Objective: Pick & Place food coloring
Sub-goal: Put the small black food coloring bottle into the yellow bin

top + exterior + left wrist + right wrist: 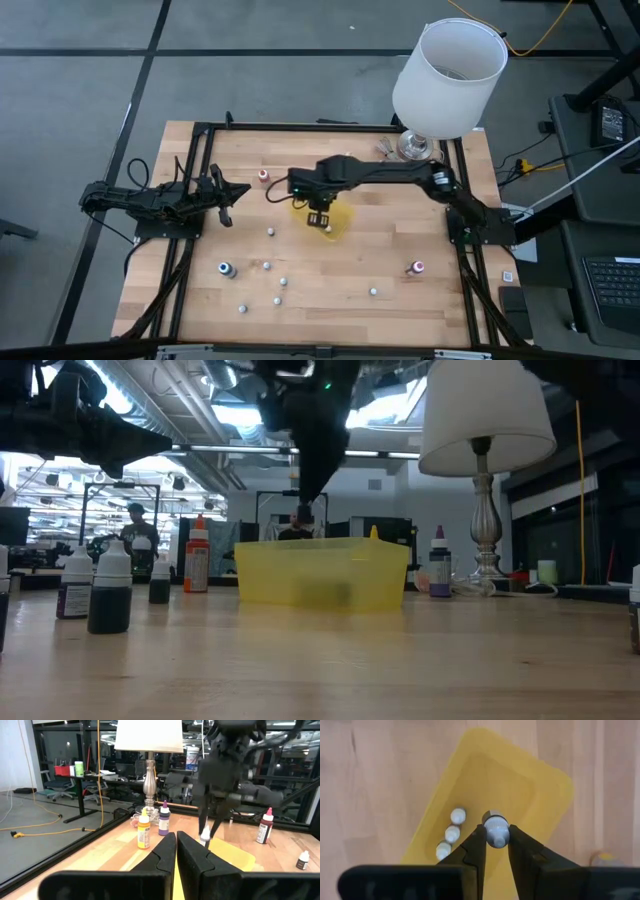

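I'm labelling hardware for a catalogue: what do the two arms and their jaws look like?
Both arms are black, slim and jointed, mounted on black frames. The left gripper and right gripper each end in two dark, tapered jaws. Thin black cables trail by the left arm.

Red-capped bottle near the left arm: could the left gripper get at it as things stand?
Probably yes. The left gripper is shut and empty, and the red-capped bottle stands on bare table just ahead of it; the right gripper is busy over the tray.
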Robot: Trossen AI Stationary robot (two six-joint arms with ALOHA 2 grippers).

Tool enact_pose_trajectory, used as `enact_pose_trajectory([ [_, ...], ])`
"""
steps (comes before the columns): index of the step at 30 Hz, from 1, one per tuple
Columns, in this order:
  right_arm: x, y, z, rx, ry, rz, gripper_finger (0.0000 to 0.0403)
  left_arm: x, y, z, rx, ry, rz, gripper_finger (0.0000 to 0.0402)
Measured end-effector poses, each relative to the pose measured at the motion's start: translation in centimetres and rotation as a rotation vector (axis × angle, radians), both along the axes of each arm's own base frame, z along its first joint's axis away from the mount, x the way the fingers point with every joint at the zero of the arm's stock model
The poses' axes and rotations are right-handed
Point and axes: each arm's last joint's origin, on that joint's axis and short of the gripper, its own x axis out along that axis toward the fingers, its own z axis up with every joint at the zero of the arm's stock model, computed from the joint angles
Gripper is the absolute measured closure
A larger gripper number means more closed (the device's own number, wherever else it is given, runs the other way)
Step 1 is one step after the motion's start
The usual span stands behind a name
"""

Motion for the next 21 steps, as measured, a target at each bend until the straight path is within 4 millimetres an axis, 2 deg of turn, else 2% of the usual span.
enact_pose_trajectory([
  [4,1.2,-0.2,-1.6,0.003,0.020,0.029,0.0333,0.0,0.0,0.0,0.000,0.000,0.000,0.0393],
  [12,2.2,0.2,-4.6,0.026,0.083,0.043,0.0329,0.0,0.0,0.0,0.000,0.000,0.000,0.0389],
  [21,2.1,1.1,-5.7,0.029,0.118,0.048,0.0334,0.0,0.0,0.0,0.000,0.000,0.000,0.0393],
])
